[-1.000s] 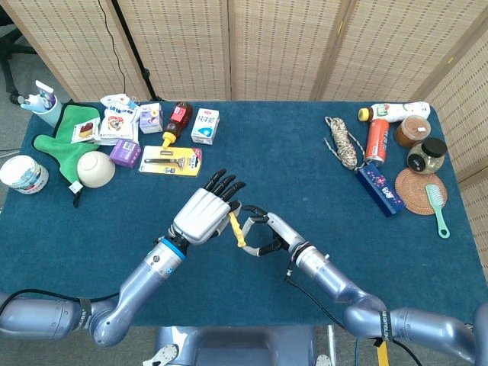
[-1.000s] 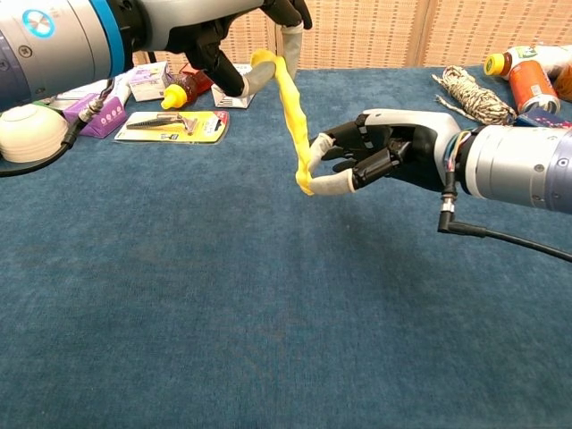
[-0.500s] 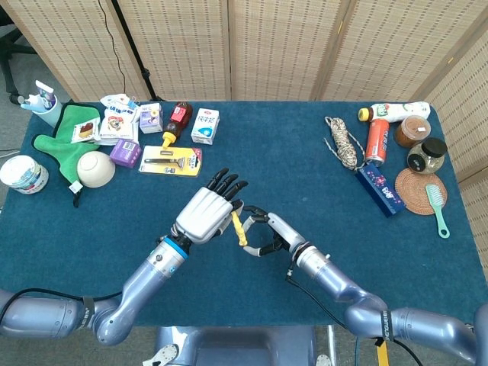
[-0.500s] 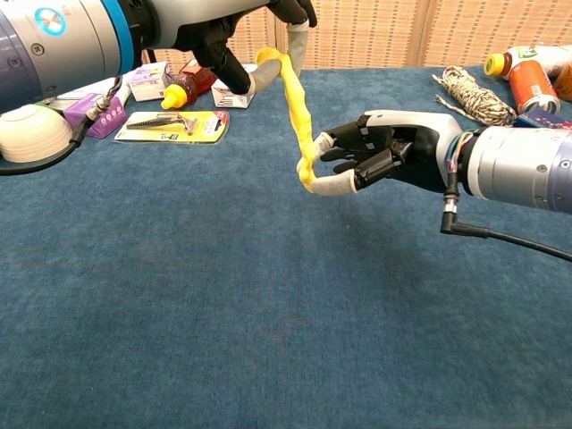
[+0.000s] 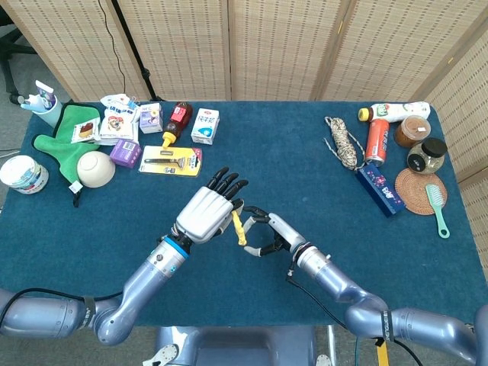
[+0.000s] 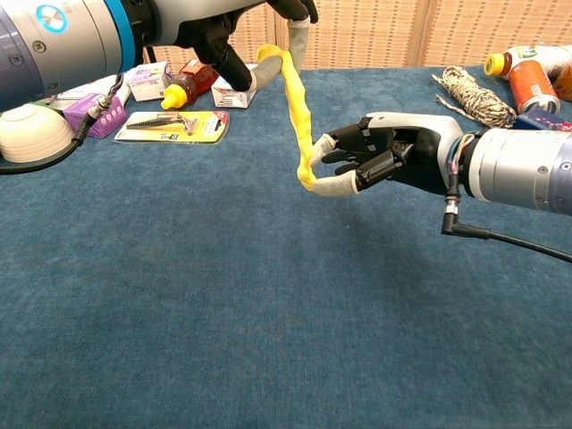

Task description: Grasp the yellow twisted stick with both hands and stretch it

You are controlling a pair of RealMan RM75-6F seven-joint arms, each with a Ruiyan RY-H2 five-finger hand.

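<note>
The yellow twisted stick (image 6: 296,109) hangs in the air above the blue table, held at both ends. My left hand (image 5: 207,210) pinches its upper end, its other fingers spread out; in the chest view the left hand (image 6: 237,34) is at the top left. My right hand (image 6: 384,150) grips the lower end from the right with curled fingers. In the head view the stick (image 5: 239,228) shows as a short yellow strip between the left hand and my right hand (image 5: 267,234).
At the back left lie a razor pack (image 5: 170,160), a white bowl (image 5: 95,168), small boxes and a green cloth (image 5: 65,139). At the back right are a rope coil (image 5: 345,142), bottles, jars, a blue box (image 5: 380,188) and a green brush (image 5: 438,208).
My left hand has held nearly still, and the stick hangs much as before. The right hand has barely moved.
</note>
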